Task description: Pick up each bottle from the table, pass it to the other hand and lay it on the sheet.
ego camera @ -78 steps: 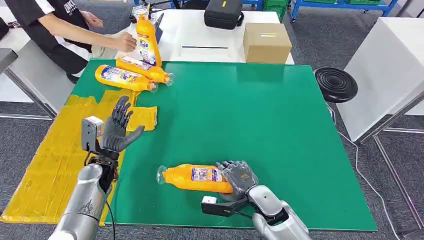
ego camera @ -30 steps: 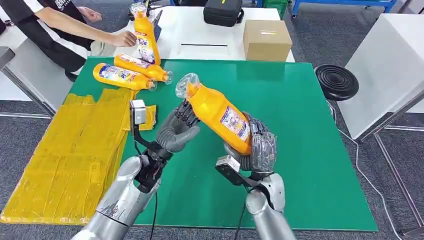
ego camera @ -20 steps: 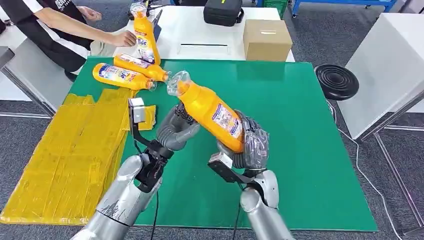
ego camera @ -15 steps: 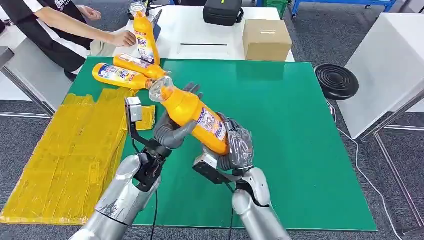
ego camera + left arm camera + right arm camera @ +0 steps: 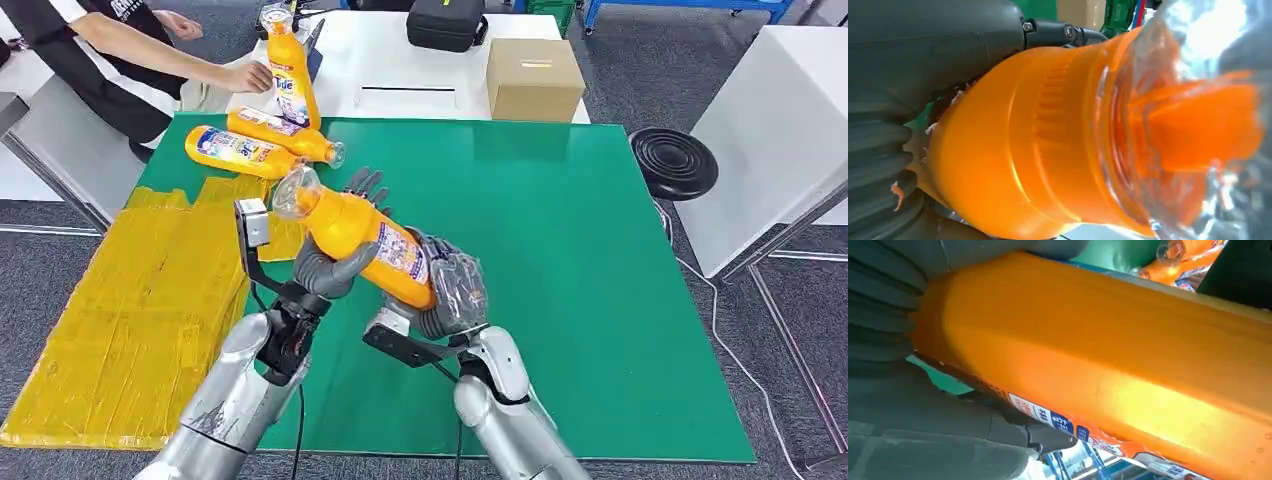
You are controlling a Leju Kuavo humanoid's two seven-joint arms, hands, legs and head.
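While the bottle (image 5: 362,237) is gripped low on its body by the right hand (image 5: 447,291), it has been carried leftward into the left hand (image 5: 335,262), whose thumb is laid across it with fingers spread behind; the handover is judged begun, not finished. Above the green table (image 5: 560,230), its long axis is tilted, cap pointing up toward the yellow sheet (image 5: 140,300).

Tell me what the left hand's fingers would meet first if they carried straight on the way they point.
Probably nothing close by; the left hand's fingers point roughly over the open green mat toward its far edge, though depth is unclear.
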